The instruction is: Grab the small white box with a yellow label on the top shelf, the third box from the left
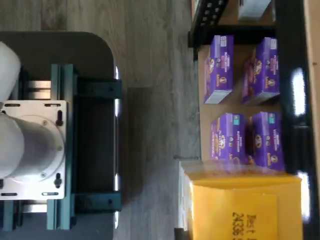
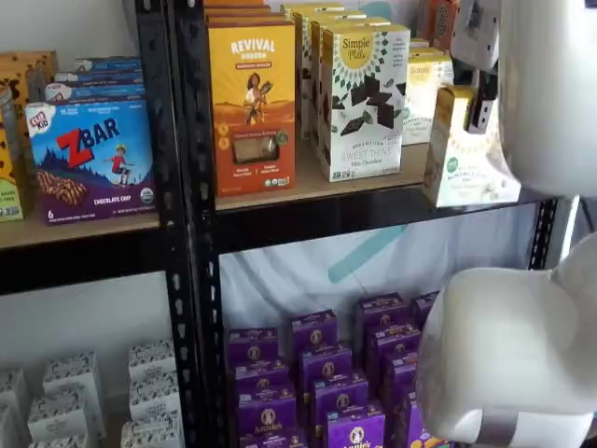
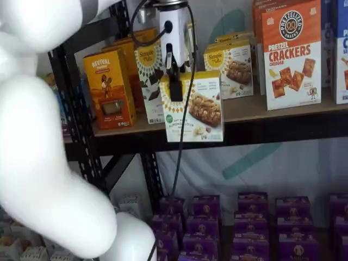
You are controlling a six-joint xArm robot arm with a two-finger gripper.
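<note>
The small white box (image 3: 193,109), with a yellow top band, a green badge and a nutty bar picture, hangs in front of the top shelf (image 3: 272,109), overlapping its black beam. My gripper (image 3: 175,89) is shut on the box's top, with one black finger down its front face. Both show in a shelf view too: the box (image 2: 464,159) off the edge of the top shelf (image 2: 308,187), the gripper (image 2: 480,112) above it. In the wrist view a yellow printed face (image 1: 240,210), apparently the box's top, lies close to the camera.
On the shelf stand an orange Revival box (image 3: 109,89), a taller white box with dark chocolate squares (image 3: 149,81) and a Crackers box (image 3: 291,54). Purple boxes (image 2: 317,373) fill the shelf below. My white arm (image 3: 38,136) blocks the foreground.
</note>
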